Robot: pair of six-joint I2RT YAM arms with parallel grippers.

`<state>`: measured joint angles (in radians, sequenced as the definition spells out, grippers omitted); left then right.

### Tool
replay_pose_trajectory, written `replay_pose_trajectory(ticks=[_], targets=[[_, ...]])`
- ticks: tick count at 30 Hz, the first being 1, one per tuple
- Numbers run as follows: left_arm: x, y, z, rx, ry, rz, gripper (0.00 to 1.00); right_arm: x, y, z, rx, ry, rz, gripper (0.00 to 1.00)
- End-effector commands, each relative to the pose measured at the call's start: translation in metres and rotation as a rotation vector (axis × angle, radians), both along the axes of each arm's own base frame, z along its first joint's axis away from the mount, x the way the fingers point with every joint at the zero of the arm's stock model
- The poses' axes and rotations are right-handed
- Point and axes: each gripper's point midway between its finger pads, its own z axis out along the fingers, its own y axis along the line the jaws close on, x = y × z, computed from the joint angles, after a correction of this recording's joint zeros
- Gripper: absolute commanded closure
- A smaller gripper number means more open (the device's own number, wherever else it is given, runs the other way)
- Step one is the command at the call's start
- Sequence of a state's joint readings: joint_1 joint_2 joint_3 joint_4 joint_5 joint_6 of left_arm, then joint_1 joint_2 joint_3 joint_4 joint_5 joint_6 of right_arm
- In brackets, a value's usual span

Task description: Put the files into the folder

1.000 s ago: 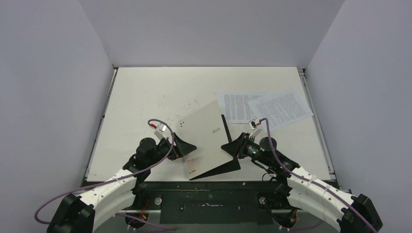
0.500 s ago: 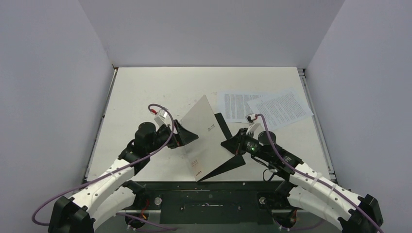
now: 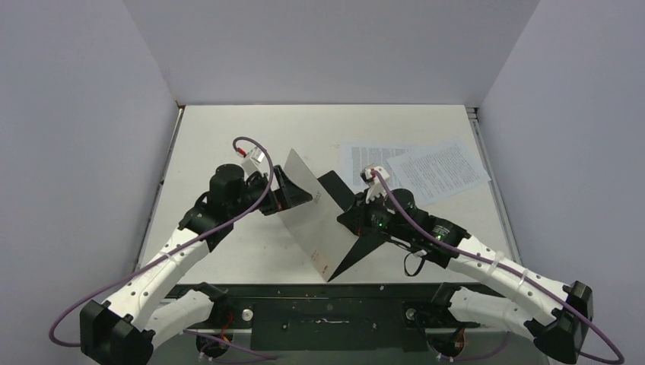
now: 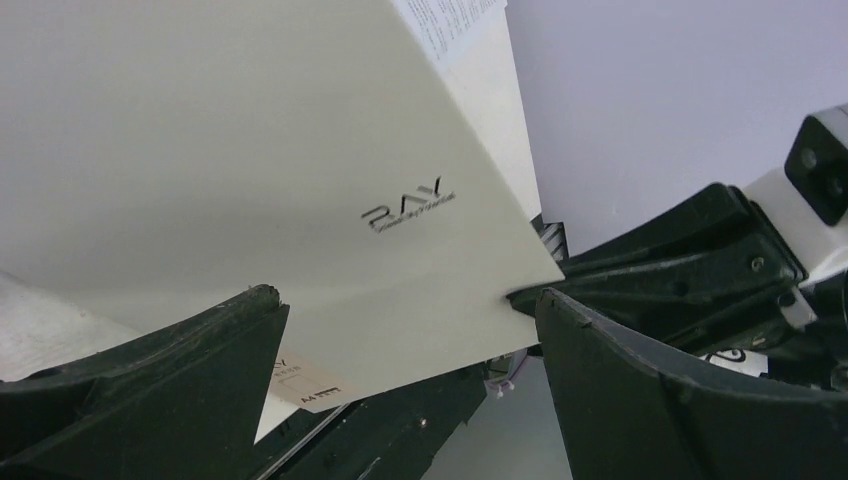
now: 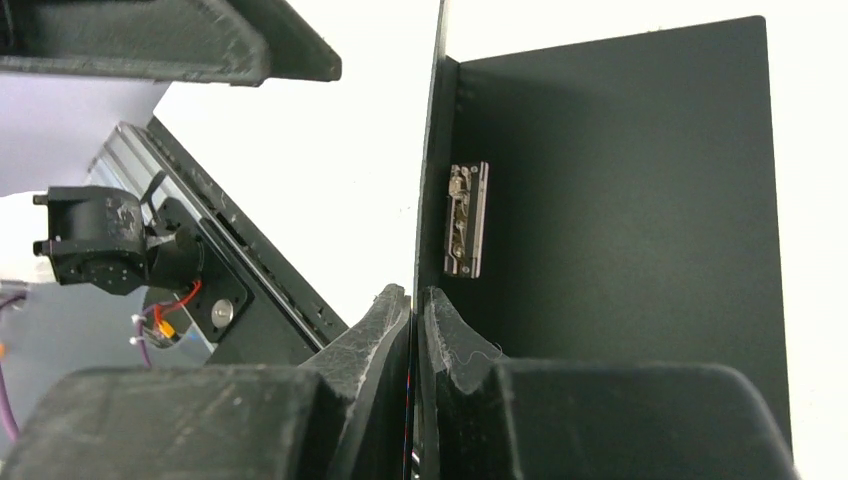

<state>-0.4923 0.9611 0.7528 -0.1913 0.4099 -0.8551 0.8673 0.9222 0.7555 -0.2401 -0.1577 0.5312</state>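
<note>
The folder [image 3: 306, 199] stands half open in the middle of the desk [image 3: 228, 129]. Its grey cover is raised steeply, a wall between the left arm [image 3: 175, 251] and the right arm [image 3: 456, 251]. The right jaws pinch the cover's edge, and the left jaws gape at its outer face. The black inner leaf [image 3: 333, 188] opens rightward, partly under the right wrist. The files [image 3: 433, 171] lie far right, reachable from above. Bare desk surface spreads left of the folder and beyond it.
</note>
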Motion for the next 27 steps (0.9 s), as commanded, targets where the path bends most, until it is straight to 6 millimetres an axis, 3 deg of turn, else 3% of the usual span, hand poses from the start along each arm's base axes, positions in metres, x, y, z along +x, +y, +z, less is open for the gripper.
replay_pose_trajectory(ticks=[1, 7, 17, 27], targets=[[0.009, 0.002, 0.026, 0.015, -0.012, 0.014, 0.03, 0.005, 0.011, 0.034, -0.054, -0.161, 0.041, 0.95], [0.019, 0.005, 0.037, 0.039, -0.001, 0.033, 0.03, -0.003, 0.028, 0.040, -0.168, -0.256, 0.058, 0.95], [0.014, 0.013, 0.028, 0.107, 0.039, 0.021, 0.00, -0.039, 0.065, 0.052, -0.321, -0.440, 0.103, 0.95], [-0.014, 0.033, 0.005, 0.194, 0.085, -0.004, 0.30, -0.076, 0.100, 0.042, -0.469, -0.592, 0.088, 0.95]])
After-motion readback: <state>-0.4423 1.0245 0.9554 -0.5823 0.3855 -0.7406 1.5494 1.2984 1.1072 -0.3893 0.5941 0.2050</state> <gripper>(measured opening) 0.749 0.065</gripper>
